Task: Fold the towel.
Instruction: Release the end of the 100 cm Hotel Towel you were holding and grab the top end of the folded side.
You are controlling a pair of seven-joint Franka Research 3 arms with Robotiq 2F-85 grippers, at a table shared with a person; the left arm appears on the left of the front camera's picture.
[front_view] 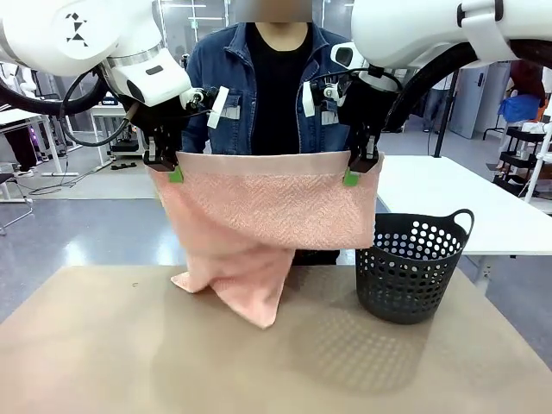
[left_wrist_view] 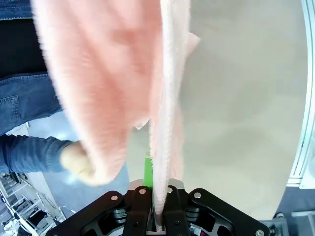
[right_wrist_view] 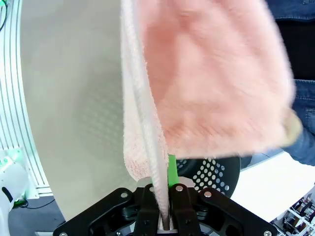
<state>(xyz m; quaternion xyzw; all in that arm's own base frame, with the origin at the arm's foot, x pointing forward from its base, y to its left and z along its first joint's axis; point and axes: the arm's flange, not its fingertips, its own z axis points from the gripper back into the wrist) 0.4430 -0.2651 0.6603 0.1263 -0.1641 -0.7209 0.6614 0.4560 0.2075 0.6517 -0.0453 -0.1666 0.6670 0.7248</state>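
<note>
We hold the light salmon-pink terry towel (front_view: 267,216) in the air by its plain top hem, stretched level between both arms. The left gripper (front_view: 175,171) is pinched fully closed on one upper corner and the right gripper (front_view: 351,175) is clamped the same way on the other. In the left wrist view, the left gripper (left_wrist_view: 156,199) has the cloth (left_wrist_view: 108,73) running straight down between its closed fingers. The right wrist view shows the same at the right gripper (right_wrist_view: 165,199).

Much is hidden. The hanging towel covers the middle of the person in a denim jacket (front_view: 211,78) standing behind it. Its lower left part droops in bunched folds that hide the bottom hem. We cannot tell whether the lowest tip touches the tan tabletop (front_view: 103,345). Both wrist views are blurred by the cloth (right_wrist_view: 211,73) close to the lens.

The towel's lower right corner overlaps the rim of the dark perforated plastic basket (front_view: 414,267), and we cannot tell whether they touch. The basket stands at the table's right, near the far edge. The near and left parts of the table lie open.
</note>
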